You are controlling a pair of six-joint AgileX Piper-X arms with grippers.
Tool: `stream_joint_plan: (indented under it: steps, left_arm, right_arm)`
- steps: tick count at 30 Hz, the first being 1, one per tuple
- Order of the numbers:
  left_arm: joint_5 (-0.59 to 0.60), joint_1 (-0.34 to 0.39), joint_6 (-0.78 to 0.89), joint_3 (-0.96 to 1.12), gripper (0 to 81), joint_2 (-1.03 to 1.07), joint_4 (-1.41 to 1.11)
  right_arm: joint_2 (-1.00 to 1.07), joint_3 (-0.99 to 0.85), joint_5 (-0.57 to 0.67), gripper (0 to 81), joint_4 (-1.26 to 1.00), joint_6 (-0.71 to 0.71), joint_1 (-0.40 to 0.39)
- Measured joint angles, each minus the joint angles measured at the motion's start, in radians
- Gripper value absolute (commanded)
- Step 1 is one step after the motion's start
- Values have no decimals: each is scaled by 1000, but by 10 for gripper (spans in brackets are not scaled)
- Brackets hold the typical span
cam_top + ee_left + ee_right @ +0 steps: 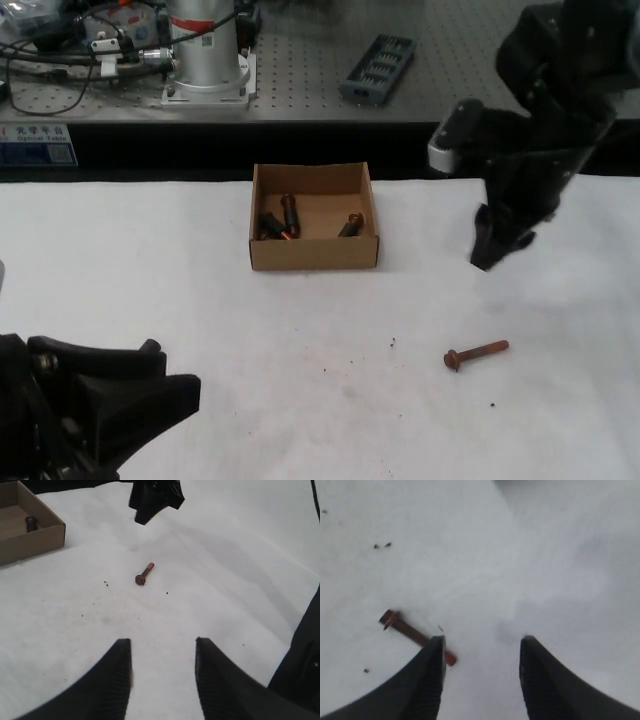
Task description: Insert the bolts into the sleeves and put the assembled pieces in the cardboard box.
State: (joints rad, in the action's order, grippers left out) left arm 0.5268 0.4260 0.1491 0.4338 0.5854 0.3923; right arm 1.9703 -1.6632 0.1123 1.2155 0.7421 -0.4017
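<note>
Right now a table (pixel 150 300) covered in white cloth carries a cardboard box (pixel 313 252) toward its far middle, open at the top. Inside it lie the assembled pieces (pixel 290 215), reddish-brown bolts in dark sleeves. At least three can be made out, two close together near one side wall and one near the opposite wall.

A single loose bolt (pixel 477 353) lies flat on the cloth, well apart from the box, on the nearer right part of the table. Its head points toward the middle of the table. A few dark specks (pixel 392 343) dot the cloth near it.

The right end effector (pixel 482 652) hangs over the cloth to the right of the box, on the far side of the bolt, fingers pointing down. They are spread wide with nothing between them. In the right wrist view the bolt lies just beside one finger (pixel 432 675), which hides part of the shank.

The left end effector (pixel 162 650) hovers above the near left corner of the table, also wide open and empty. It faces across the cloth toward the bolt, well apart from it.

Behind the table, a perforated metal plate holds a silver post (pixel 205 40) and a dark rack (pixel 377 68).
</note>
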Motion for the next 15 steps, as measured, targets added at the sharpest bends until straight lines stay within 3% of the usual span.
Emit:
stream_joint_plan:
  steps: [6,15]
  left_arm:
    - [0,0,0,0,304,0,-22]
    - [15,0,0,3,304,0,-36]
  right_arm:
    - [0,3,-1,348,77,20,-16]
    - [0,198,-112,348,-27,103,-65]
